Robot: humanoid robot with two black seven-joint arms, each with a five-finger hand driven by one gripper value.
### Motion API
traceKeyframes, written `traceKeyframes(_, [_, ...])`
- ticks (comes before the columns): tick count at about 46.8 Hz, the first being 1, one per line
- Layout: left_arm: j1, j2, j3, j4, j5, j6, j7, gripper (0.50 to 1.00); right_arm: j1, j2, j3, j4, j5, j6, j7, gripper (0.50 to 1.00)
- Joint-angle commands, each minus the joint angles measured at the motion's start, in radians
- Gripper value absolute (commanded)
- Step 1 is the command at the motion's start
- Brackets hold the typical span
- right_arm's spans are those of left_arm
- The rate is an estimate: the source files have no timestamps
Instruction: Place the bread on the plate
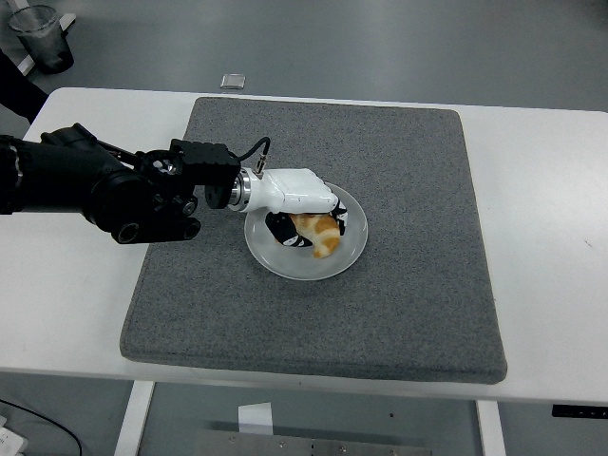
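Left hand (302,211) reached in from the left over the plate (353,249), fingers wrapped around the bread (320,234). Bread sat low over the plate's middle, apparently touching it, probably for release. Plate lay mid-mat (399,285).

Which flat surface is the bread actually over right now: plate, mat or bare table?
The plate. The bread sits inside its rim, under the left hand. The grey mat only carries the plate; the white table lies beyond the mat.
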Motion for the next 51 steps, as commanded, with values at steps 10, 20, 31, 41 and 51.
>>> traceKeyframes(10, [0.003, 0.003, -0.007, -0.009, -0.013, 0.004, -0.004, 0.996, 0.0, 0.0, 0.0, 0.0, 0.001, 0.0, 0.0, 0.932])
traceKeyframes(20, [-0.002, 0.02, -0.039, -0.046, -0.019, 0.003, -0.006, 0.999, 0.0, 0.0, 0.0, 0.0, -0.001, 0.0, 0.0, 0.932])
traceKeyframes(31, [-0.049, 0.084, -0.097, -0.09, -0.022, -0.005, -0.022, 0.999, 0.0, 0.0, 0.0, 0.0, -0.001, 0.0, 0.0, 0.932])
traceKeyframes(41, [-0.069, 0.153, -0.232, -0.093, -0.088, -0.02, -0.022, 0.999, 0.0, 0.0, 0.0, 0.0, -0.001, 0.0, 0.0, 0.932])
traceKeyframes(51, [-0.051, 0.214, -0.392, -0.066, -0.26, -0.039, -0.022, 0.999, 0.0, 0.0, 0.0, 0.0, -0.001, 0.0, 0.0, 0.932])
